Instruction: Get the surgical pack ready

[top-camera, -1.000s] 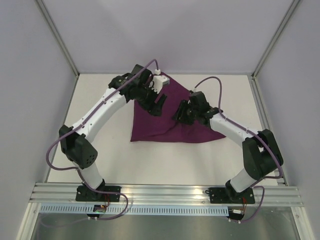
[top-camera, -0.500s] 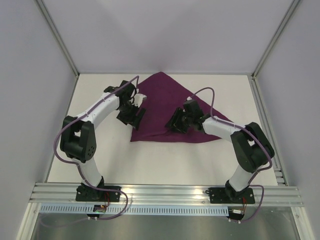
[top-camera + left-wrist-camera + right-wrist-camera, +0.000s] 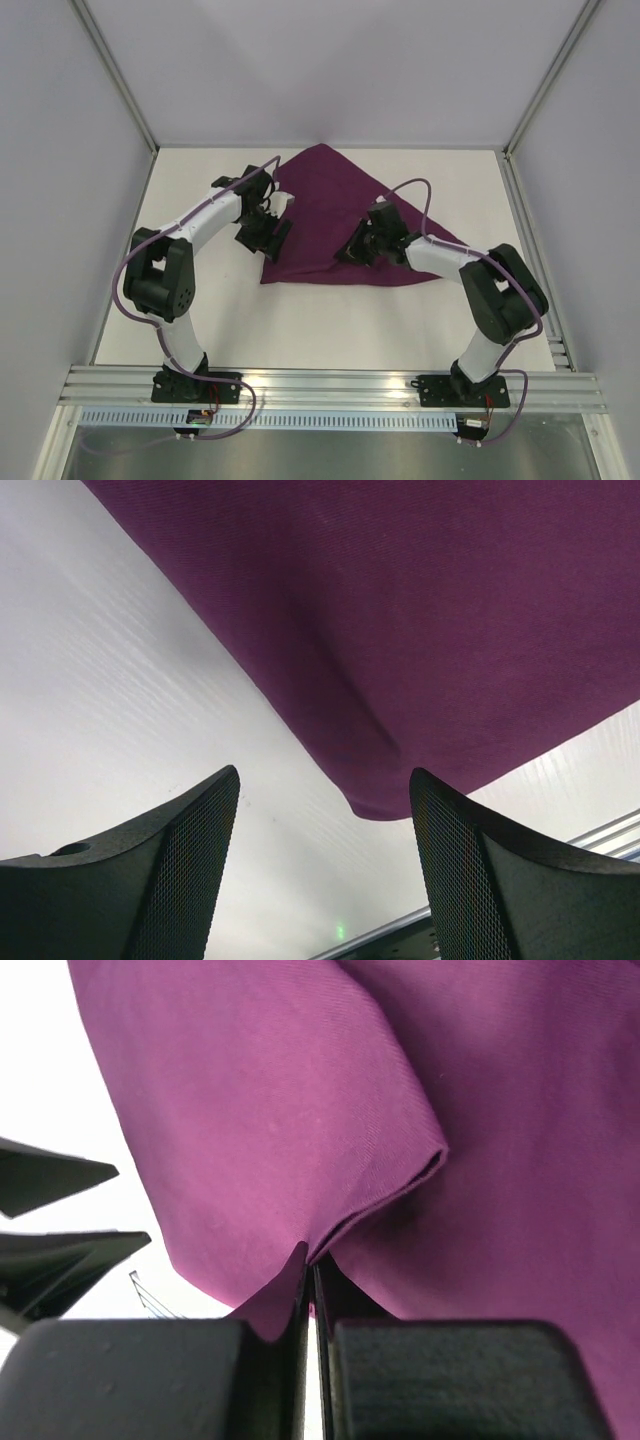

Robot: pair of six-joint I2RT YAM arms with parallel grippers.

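Note:
The surgical pack shows as a deep-purple fabric sheet [image 3: 330, 200] folded into a rough triangle on the white table. My left gripper [image 3: 262, 235] hovers at its left edge with the jaws wide apart. In the left wrist view the sheet's rounded near corner [image 3: 375, 800] lies just ahead of the left gripper [image 3: 323, 780], with nothing between its fingers. My right gripper [image 3: 352, 250] sits on the sheet's lower middle. The right wrist view shows the right gripper [image 3: 310, 1260] shut on a folded edge of the sheet [image 3: 260, 1110]. Whatever lies under the fabric is hidden.
White table surface [image 3: 320, 320] spreads in front of the sheet, with grey walls on three sides. A metal rail [image 3: 330, 385] runs along the near edge by the arm bases. The left gripper's black fingers [image 3: 60, 1245] appear at the left of the right wrist view.
The left arm came down from above the sheet's middle to its left edge, staying open. The right gripper slid slightly left and closed on a fold of the fabric.

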